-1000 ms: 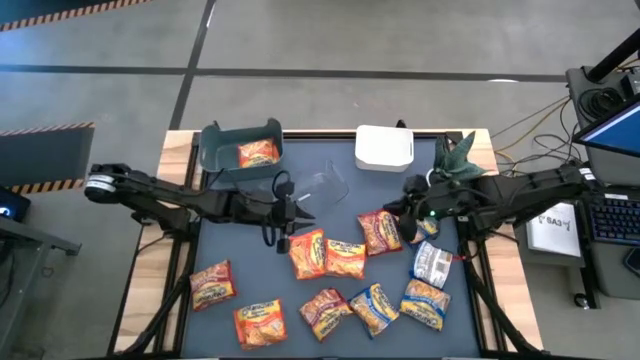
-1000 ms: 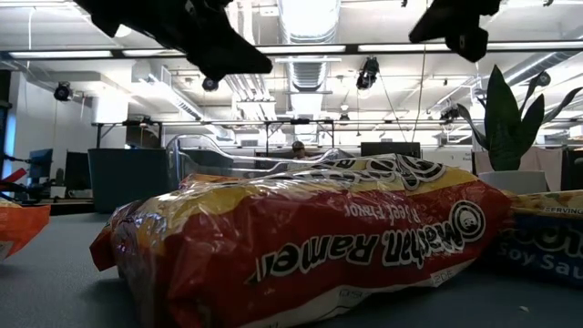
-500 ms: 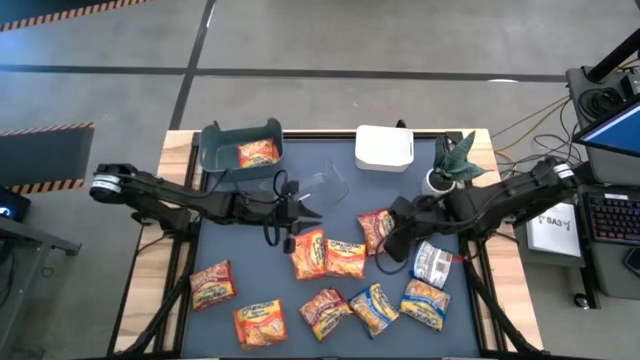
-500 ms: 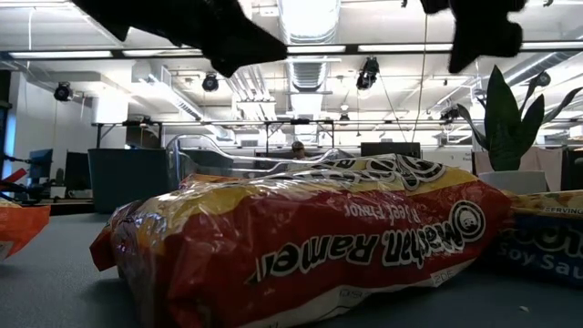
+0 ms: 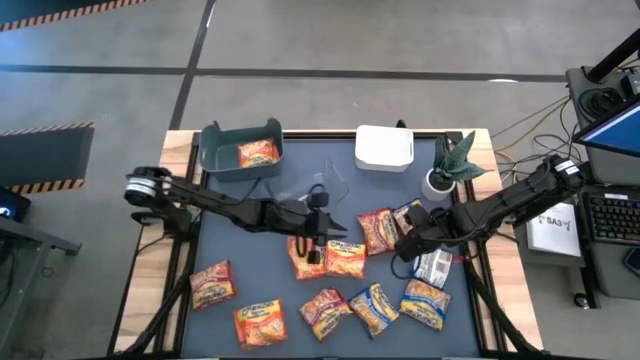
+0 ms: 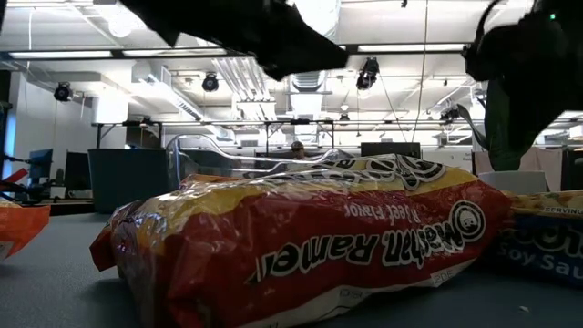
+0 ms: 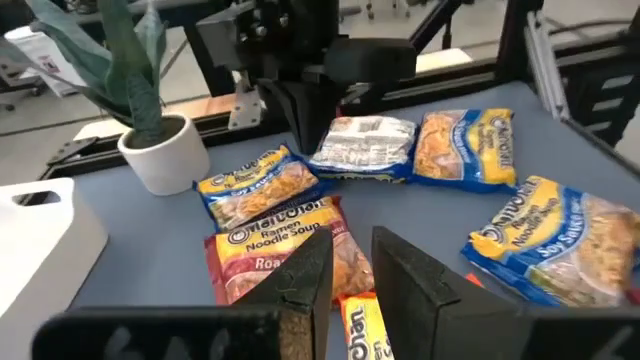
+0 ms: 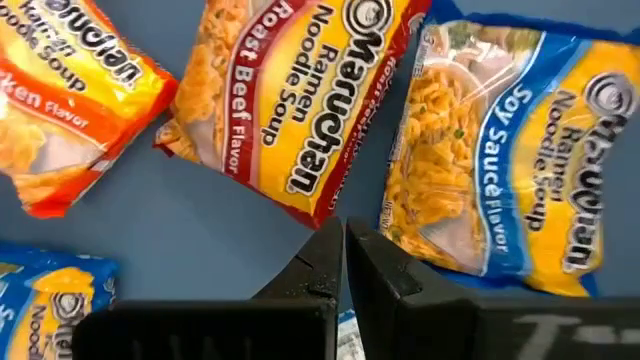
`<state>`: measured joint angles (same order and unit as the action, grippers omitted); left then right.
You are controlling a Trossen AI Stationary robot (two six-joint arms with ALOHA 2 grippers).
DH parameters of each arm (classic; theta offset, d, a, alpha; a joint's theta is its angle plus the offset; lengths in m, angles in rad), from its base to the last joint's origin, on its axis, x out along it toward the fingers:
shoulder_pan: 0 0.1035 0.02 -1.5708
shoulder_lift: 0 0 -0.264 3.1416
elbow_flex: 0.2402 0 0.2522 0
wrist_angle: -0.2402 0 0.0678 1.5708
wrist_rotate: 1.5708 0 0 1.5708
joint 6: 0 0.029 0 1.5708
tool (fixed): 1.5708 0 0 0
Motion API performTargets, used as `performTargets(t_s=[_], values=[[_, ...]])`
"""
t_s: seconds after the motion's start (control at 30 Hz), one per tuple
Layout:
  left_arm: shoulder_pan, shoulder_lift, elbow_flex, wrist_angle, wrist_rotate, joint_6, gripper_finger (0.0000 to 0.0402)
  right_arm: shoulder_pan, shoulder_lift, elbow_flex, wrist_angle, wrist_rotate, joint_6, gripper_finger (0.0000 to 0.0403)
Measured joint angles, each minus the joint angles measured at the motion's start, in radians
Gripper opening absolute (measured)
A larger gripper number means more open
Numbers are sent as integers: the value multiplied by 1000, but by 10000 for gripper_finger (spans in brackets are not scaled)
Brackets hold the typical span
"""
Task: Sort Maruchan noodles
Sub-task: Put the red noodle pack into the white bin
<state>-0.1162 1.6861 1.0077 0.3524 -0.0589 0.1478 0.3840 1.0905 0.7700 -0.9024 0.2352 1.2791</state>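
Note:
Several Maruchan packets lie flat on the dark table mat. Two orange ones (image 5: pixel 305 255) (image 5: pixel 345 258) sit mid-table, with a red roast beef packet (image 5: pixel 380 230) and a blue soy sauce packet (image 5: pixel 410 215) to their right. One more orange packet (image 5: pixel 258 153) lies in the teal bin (image 5: pixel 215 150). My left gripper (image 5: pixel 318 245) (image 7: pixel 352 268) hovers over the two orange packets with a narrow gap between its fingers. My right gripper (image 5: pixel 405 245) (image 8: pixel 345 240) is shut, above the gap between the roast beef packet (image 8: pixel 290 110) and the soy sauce packet (image 8: pixel 490 150).
A white bin (image 5: pixel 384 148) and a potted plant (image 5: pixel 450 165) stand at the far edge, a clear bin (image 5: pixel 325 183) just left of centre. More packets (image 5: pixel 260 322) (image 5: pixel 325 310) (image 5: pixel 375 308) (image 5: pixel 425 303) line the near edge. One packet (image 5: pixel 432 265) lies back-up near my right gripper.
My left gripper has moved toward the table's right and near edge, ending over the two orange packets. My right gripper has moved toward the near edge and come down, from beside the plant to the red and blue packets. No packet has shifted.

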Motion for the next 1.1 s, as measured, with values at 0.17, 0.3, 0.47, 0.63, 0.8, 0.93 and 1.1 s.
performTargets(t_s=[0.17, 0.3, 0.47, 0.63, 0.8, 0.93, 1.1], values=[[1, 87, 66, -3, -2, 6, 56, 0, -6, -51, 88, 1, 12, 11], [1, 153, 106, -2, -2, 8, 56, 0, -16, -66, 108, 1, 30, 36], [-1, 247, 177, -2, -2, 1, 56, 0, -18, -68, 111, 6, 36, 101], [-1, 342, 248, -9, -3, 8, 56, 0, -14, -79, 143, 30, 32, 169], [5, 419, 294, -13, -4, 9, 51, 17, -23, -126, 230, 48, 45, 223], [9, 458, 309, -8, -8, 19, 41, 20, -29, -186, 286, 54, 89, 257], [19, 479, 307, -12, -15, 20, 39, 20, -55, -273, 437, 54, 117, 290]])
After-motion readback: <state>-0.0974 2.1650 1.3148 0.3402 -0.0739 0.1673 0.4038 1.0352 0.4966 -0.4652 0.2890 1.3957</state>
